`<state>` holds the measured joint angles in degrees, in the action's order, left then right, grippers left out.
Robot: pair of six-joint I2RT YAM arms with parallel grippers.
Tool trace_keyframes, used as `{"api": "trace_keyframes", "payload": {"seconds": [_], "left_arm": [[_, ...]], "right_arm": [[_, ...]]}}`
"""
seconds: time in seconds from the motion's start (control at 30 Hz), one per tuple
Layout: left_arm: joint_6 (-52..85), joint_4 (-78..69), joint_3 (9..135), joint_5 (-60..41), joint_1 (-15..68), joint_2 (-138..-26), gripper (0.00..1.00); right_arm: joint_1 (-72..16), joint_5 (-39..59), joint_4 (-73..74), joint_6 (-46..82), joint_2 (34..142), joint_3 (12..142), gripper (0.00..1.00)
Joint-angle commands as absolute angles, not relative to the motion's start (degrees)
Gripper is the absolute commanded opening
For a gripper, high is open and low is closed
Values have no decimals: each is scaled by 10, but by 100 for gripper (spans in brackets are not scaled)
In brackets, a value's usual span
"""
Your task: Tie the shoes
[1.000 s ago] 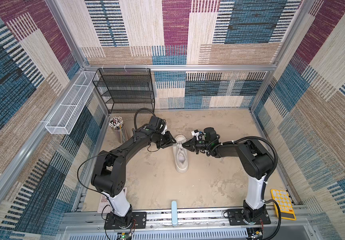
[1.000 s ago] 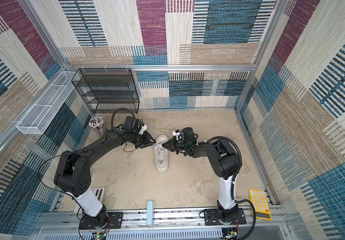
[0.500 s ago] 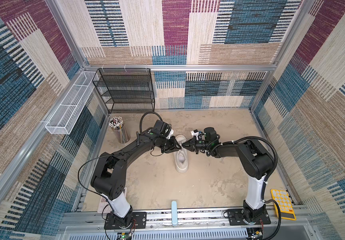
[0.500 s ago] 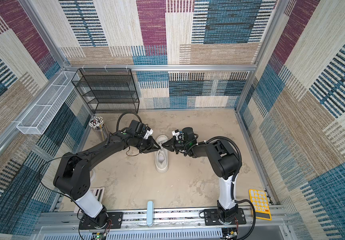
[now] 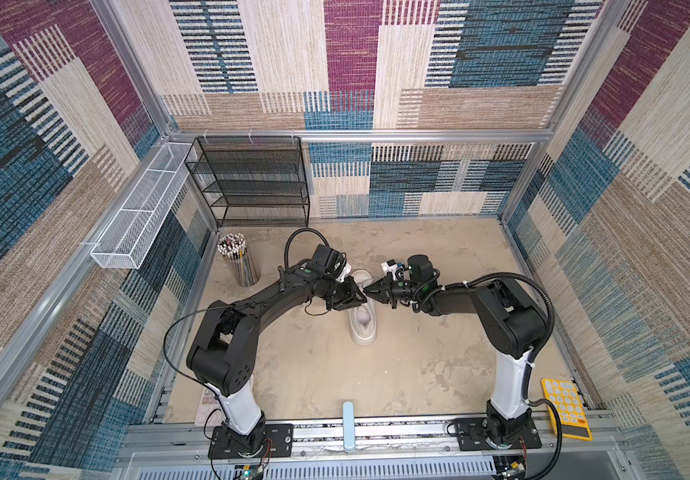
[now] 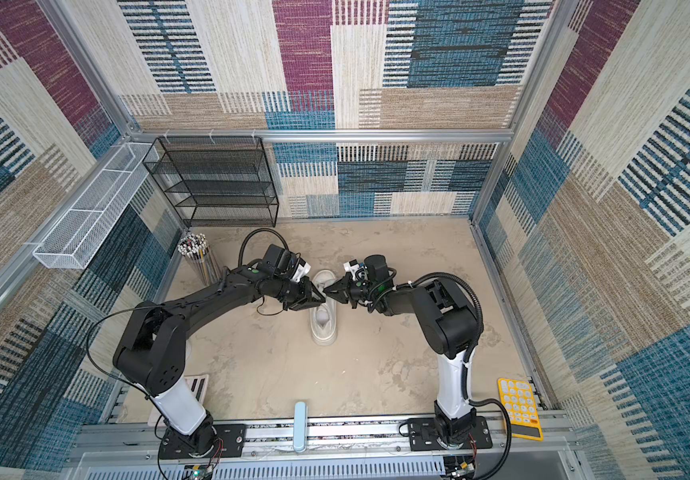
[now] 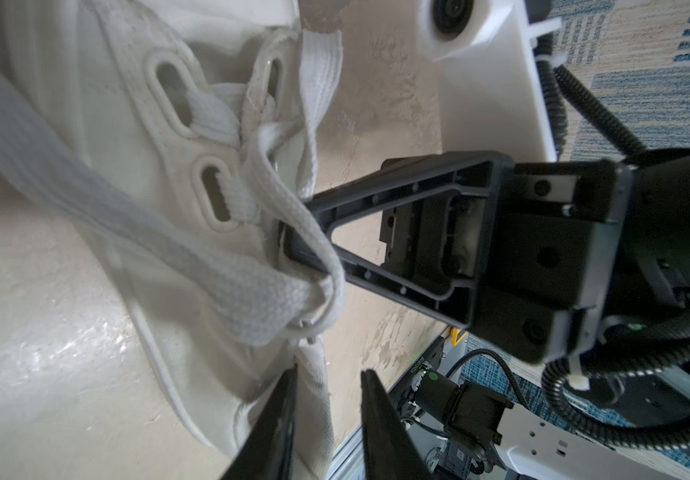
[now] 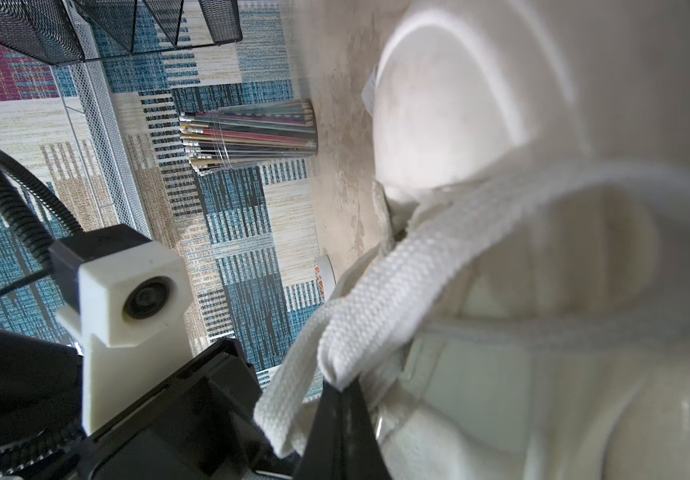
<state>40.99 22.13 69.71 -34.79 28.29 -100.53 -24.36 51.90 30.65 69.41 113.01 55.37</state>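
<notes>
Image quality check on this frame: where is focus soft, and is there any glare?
Left wrist view: the flat off-white lace is blurred closest to the lens, and glare streaks the beige tabletop. Right wrist view: the white low-top sneaker is soft, while the clear cup of coloured pencils is crisp. Both top views: even light, sharp.

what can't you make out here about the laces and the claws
- sneaker's middle, both top views: covered by left claw and right claw.
- lace ends: outside both wrist views, too small from above.
- whether left claw grips anything, left wrist view: unclear what lies between its fingers.
- most of the sneaker, right wrist view: blurred, too close.
</notes>
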Motion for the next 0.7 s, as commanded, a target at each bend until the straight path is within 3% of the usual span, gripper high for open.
{"api": "trace_keyframes", "payload": {"seconds": [0.0,0.67], "left_arm": [[430,190,697,-354,283,-1014,30],[445,159,666,-337,283,-995,28]], "right_arm": [[-244,529,328,698,1128,552,0],[-243,538,365,728,1133,541,0]]}}
